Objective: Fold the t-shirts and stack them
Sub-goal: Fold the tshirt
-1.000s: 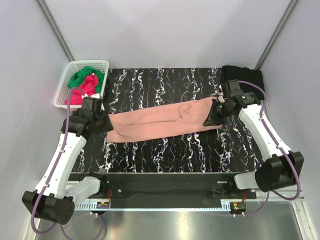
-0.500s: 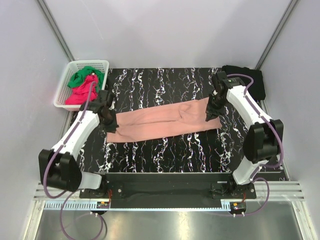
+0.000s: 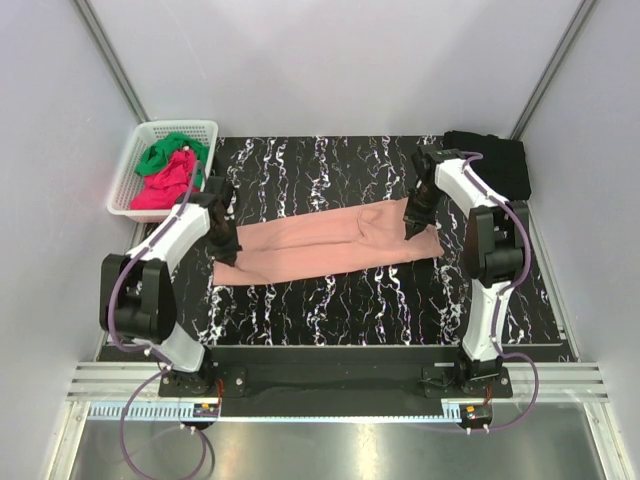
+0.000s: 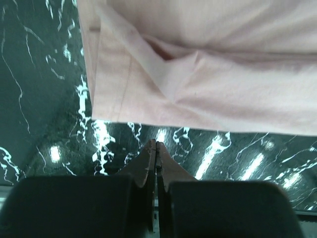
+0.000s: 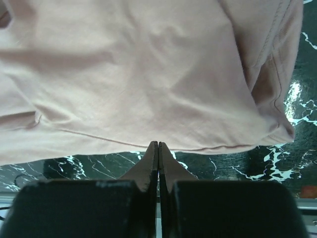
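A salmon-pink t-shirt (image 3: pixel 320 245) lies on the black marble table (image 3: pixel 330 305), folded into a long strip running left to right. My left gripper (image 3: pixel 228 247) hovers at the strip's left end. In the left wrist view it (image 4: pixel 156 144) is shut and empty, over bare marble just short of the shirt's edge (image 4: pixel 208 74). My right gripper (image 3: pixel 411 228) is over the strip's right end. It (image 5: pixel 158 144) is shut too, its tips at the hem of the shirt (image 5: pixel 138 74), with no cloth seen between them.
A white basket (image 3: pixel 178 125) at the back left holds a green t-shirt (image 3: pixel 165 152) and a magenta-red one (image 3: pixel 165 187). A black t-shirt (image 3: pixel 495 160) lies at the back right corner. Grey walls close in both sides.
Both grippers have closed. Both arms have swung their elbows in, the grippers staying at the shirt's two ends. The shirt has not moved.
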`<act>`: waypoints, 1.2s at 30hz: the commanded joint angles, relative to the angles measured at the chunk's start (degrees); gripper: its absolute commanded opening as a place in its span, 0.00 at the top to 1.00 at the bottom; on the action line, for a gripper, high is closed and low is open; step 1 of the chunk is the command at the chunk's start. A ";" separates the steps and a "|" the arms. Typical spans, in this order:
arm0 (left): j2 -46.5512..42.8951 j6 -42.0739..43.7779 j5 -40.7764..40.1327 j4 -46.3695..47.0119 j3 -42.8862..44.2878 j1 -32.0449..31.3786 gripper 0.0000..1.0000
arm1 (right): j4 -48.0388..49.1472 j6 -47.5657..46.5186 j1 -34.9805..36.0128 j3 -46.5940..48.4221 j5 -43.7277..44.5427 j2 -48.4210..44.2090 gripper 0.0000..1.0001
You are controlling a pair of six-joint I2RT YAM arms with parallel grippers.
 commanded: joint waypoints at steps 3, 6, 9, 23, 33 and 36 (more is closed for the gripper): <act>3.86 2.00 1.15 1.25 4.88 1.04 1.00 | -0.61 2.33 -0.46 3.58 2.15 1.33 1.00; 6.15 2.01 2.90 1.24 5.32 2.71 1.00 | -0.61 2.86 -0.46 4.37 1.89 3.26 1.00; 7.64 1.92 2.38 1.51 5.93 3.41 1.00 | -0.79 3.83 -0.46 5.34 4.33 4.23 1.00; 14.51 2.36 3.17 1.07 9.01 4.12 1.00 | -2.11 8.14 -1.43 9.47 7.69 11.70 1.00; 14.77 2.18 1.76 0.98 7.34 4.12 1.00 | -3.78 7.61 -2.48 11.66 8.04 14.78 1.00; 14.33 2.09 1.67 0.81 6.29 4.12 1.00 | -4.65 7.70 -2.48 13.06 8.22 15.57 1.00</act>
